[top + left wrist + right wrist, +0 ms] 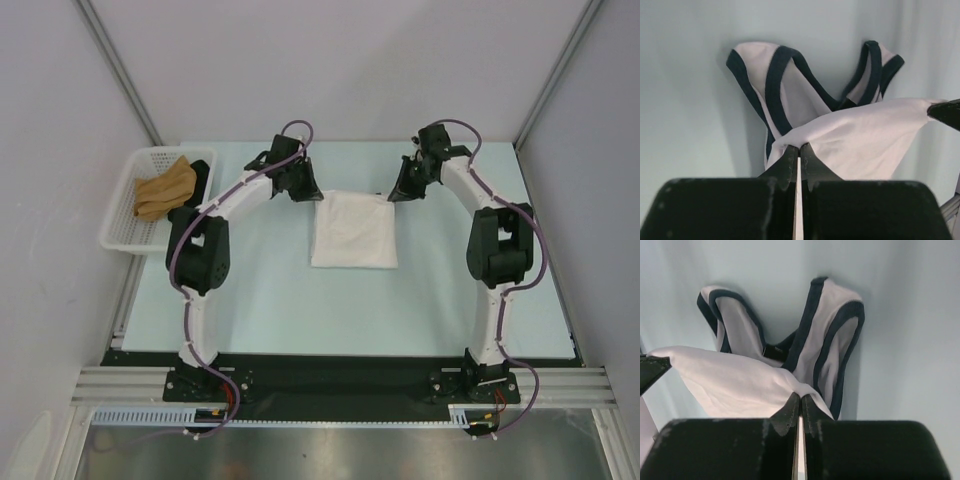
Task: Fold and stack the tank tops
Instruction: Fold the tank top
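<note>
One white tank top (352, 231) lies in the middle of the table, plain side up, doubled over into a rough rectangle. My left gripper (303, 190) is shut on its far left corner and my right gripper (399, 190) is shut on its far right corner. In the left wrist view the left gripper (799, 146) pinches white cloth held over the tank top's navy-trimmed straps (780, 85). In the right wrist view the right gripper (800, 395) pinches the same white edge above the straps (832, 335). The chest print is hidden.
A white plastic basket (118, 218) stands at the table's left edge, holding a tan cloth (165, 188) and a dark item (201, 170). Grey walls close in the back and sides. The arm bases sit on the black rail at the near edge.
</note>
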Motion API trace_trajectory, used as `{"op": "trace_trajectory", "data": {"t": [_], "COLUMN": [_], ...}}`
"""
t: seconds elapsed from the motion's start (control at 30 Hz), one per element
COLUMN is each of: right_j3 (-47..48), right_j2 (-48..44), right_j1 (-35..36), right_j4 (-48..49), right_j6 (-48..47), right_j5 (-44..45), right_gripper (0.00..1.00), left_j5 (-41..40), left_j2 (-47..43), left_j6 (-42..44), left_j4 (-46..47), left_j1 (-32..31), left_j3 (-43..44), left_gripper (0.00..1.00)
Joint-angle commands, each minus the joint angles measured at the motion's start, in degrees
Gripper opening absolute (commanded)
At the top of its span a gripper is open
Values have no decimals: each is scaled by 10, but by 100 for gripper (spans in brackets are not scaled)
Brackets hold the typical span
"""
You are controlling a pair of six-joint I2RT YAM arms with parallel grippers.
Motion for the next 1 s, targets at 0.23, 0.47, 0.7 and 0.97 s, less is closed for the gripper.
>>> {"op": "trace_trajectory", "data": {"t": [0.23, 0.47, 0.7, 0.97], "right_j3": [-31, -256, -298, -380], "right_j2": [24, -161, -173, -78], "right_j1": [-32, -26, 16, 6], "right_j4": [199, 323, 320, 387], "right_j6": [52, 45, 39, 67], "right_j5": [-15, -79, -186, -303], "right_gripper": [60, 46, 19, 11], "left_j5": [-22, 3, 67, 114], "left_j2": [59, -128, -170, -86], "left_j6": [21, 15, -14, -29], "left_j4": [75, 179, 197, 165], "left_j1": [32, 7, -56, -55], "left_j3": [63, -158, -233, -243], "left_gripper": [69, 63, 51, 36]}}
